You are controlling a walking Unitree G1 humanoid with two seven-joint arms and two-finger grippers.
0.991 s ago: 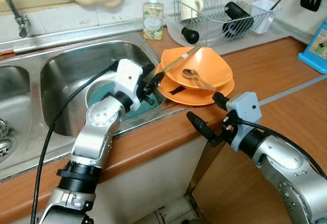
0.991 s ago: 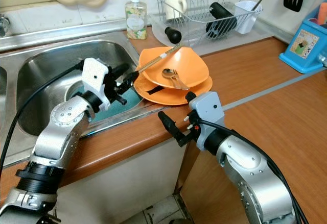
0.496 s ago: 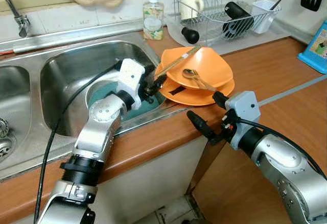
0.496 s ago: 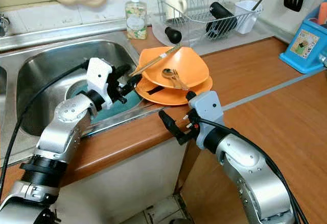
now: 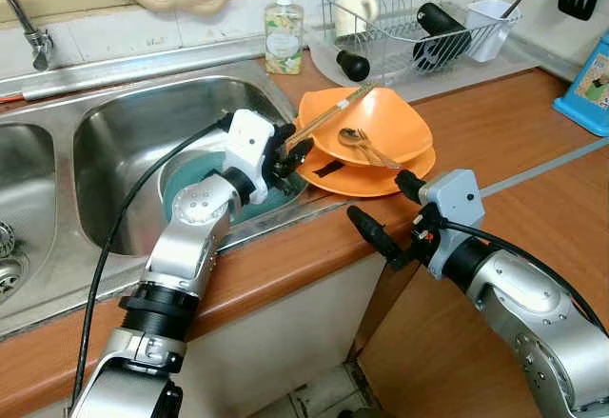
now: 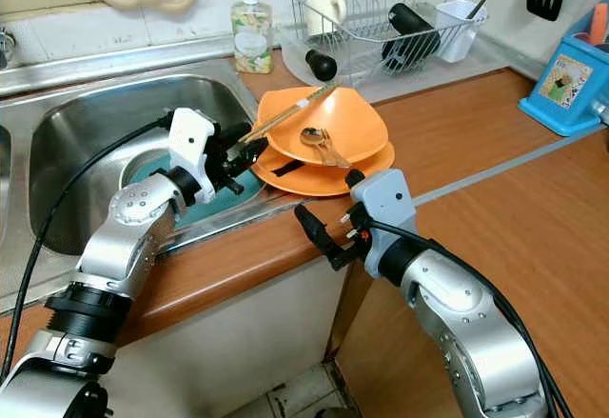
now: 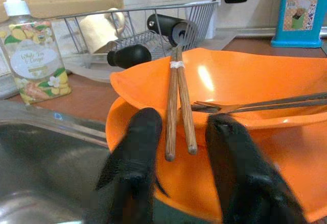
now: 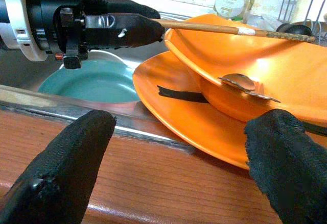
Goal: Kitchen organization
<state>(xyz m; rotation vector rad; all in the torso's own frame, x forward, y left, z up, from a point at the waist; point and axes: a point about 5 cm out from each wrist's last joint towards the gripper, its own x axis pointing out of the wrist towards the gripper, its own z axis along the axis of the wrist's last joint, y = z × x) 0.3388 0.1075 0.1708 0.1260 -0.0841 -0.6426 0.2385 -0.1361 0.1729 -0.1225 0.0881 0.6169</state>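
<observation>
1. Left claw (image 7: pixel 179 175) at rim of sink (image 5: pixel 114 132), reaching toward stacked orange dishes; fingers (image 7: pixel 134 168) spread, one on each side of chopsticks' near ends.
2. Pair of wooden chopsticks (image 7: pixel 176 106), bound together by a pale band near far end, resting across rim of orange bowl (image 5: pixel 376 125); near ends between the two black fingers. Contact with fingers not clear from wrist view; appears ungripped, gaps visible on both sides.
3. Orange bowl seated on orange plate (image 5: pixel 381 175), on wooden surface (image 5: pixel 514 142) just beside sink edge. Spoon (image 5: pixel 360 142) and fork lying inside bowl.
4. Teal bowl (image 8: pixel 97 81) in sink basin, below left claw.
5. Right claw (image 5: pixel 385 213) held over front edge of surface, near the plate but apart from it; fingers wide apart, holding nothing.
6. Behind dishes: soap bottle (image 5: pixel 284 28) at back of sink, wire dish rack (image 5: pixel 419 18) holding cup, black bottle, white utensil holder. Blue box (image 5: pixel 588 85) at far right of surface.
</observation>
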